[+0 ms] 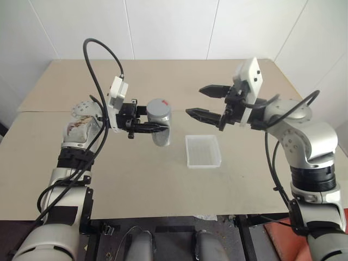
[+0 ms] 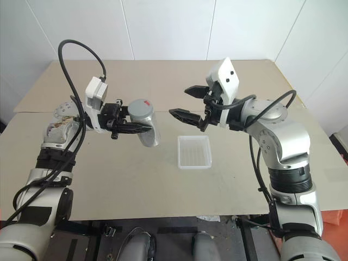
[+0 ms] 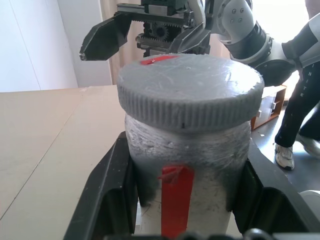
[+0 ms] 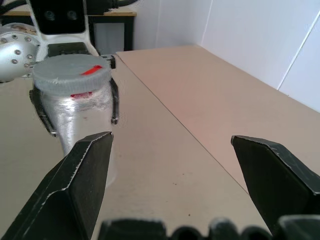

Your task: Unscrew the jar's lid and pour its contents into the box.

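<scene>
My left gripper (image 1: 161, 125) is shut on the jar (image 1: 161, 135) and holds it upright above the table, its fingers (image 3: 107, 190) clamped on the wall below the lid. The grey ribbed lid (image 1: 159, 108) sits on the jar, with a red mark on top (image 3: 159, 60). A red strip runs down the jar's scuffed, cloudy wall (image 3: 176, 197); the contents are hidden behind it. My right gripper (image 1: 194, 101) stands open to the right of the lid, apart from it, pointing at the jar (image 4: 80, 112). The box (image 1: 203, 150) lies on the table below, right of the jar.
The beige table (image 1: 163, 185) has a seam across it at the back left. White walls close off the far side. A person's leg and shoe (image 3: 292, 135) show beyond the table in the left wrist view.
</scene>
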You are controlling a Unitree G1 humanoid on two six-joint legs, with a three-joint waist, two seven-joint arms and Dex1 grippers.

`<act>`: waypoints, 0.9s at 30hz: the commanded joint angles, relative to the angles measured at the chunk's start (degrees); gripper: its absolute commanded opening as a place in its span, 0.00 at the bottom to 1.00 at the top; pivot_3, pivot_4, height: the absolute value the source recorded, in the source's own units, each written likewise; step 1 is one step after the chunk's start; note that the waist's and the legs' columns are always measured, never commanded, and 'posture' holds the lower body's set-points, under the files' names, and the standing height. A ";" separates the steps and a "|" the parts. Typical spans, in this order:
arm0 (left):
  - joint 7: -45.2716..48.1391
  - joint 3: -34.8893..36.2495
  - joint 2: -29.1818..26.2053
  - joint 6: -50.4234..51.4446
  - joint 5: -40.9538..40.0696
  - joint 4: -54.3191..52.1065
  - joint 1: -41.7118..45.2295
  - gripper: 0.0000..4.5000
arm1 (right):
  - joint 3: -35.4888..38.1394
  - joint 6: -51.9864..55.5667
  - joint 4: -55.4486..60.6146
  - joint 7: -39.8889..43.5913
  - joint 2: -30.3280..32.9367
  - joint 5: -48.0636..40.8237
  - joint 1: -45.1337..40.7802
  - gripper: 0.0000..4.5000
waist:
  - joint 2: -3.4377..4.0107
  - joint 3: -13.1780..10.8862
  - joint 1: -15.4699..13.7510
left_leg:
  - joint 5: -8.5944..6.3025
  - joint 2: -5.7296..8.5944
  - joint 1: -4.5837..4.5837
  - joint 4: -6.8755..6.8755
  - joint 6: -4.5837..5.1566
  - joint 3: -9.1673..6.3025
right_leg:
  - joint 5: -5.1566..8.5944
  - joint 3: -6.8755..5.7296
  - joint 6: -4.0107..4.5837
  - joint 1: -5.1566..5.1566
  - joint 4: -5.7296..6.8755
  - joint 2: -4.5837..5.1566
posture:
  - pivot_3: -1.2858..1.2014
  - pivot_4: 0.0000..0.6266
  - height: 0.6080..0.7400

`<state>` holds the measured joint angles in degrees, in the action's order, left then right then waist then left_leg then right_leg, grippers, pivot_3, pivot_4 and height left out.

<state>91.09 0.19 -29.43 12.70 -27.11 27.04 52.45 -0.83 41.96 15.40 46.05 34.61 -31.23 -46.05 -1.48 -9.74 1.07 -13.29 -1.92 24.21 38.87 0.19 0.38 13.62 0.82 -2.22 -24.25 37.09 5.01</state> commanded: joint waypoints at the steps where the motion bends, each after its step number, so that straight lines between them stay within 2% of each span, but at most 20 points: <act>1: -0.12 0.54 0.68 -1.10 -0.09 0.33 1.82 0.45 | 2.64 2.18 6.03 -0.48 -0.30 -4.59 -1.26 0.98 | 0.00 0.00 -0.15 | 0.00 0.00 0.00 0.00 0.00 0.00 | 0.00 0.00 0.00 0.00 0.00 0.00 | 0.52 0.24 1.00; 3: -0.30 0.35 1.28 -1.70 0.27 0.98 2.21 0.45 | 1.33 3.42 7.62 -2.03 -1.76 -5.39 -2.07 0.98 | 0.00 0.00 -0.19 | 0.00 0.00 0.00 0.01 0.00 -0.01 | 0.00 -0.01 0.00 0.02 0.00 0.00 | 0.52 0.24 1.00; 10: 0.19 0.17 2.70 -2.07 0.44 1.72 3.09 0.45 | -8.06 1.77 4.98 -6.33 -8.18 1.80 -6.34 0.98 | 0.00 0.00 -0.04 | 0.00 0.01 -0.01 0.01 0.00 0.00 | 0.00 0.00 0.00 0.00 0.02 -0.01 | 0.52 0.24 1.00; 17: 0.84 0.14 2.54 -1.98 0.28 1.72 3.55 0.45 | -8.51 2.23 -3.66 -9.23 -14.04 4.75 -11.49 0.98 | 0.00 0.00 -0.13 | 0.00 0.01 0.00 0.01 0.00 -0.01 | 0.00 -0.02 0.00 0.00 0.02 0.00 | 0.52 0.24 1.00; 27: 0.82 0.36 1.53 -1.14 0.11 -0.15 1.84 0.45 | -5.97 2.22 -2.92 -6.72 -10.77 4.62 -8.78 0.98 | 0.00 0.00 -0.19 | 0.00 0.01 0.01 0.01 0.00 -0.01 | 0.00 -0.03 0.00 0.00 0.01 0.01 | 0.52 0.24 1.00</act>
<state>90.71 -0.26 -26.72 11.55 -26.05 29.79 53.92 -10.52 45.01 11.53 39.69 21.81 -27.40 -55.13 -1.48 -9.74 0.89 -13.29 -1.92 24.23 38.88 0.19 0.37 13.62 0.79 -2.22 -24.25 37.10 5.01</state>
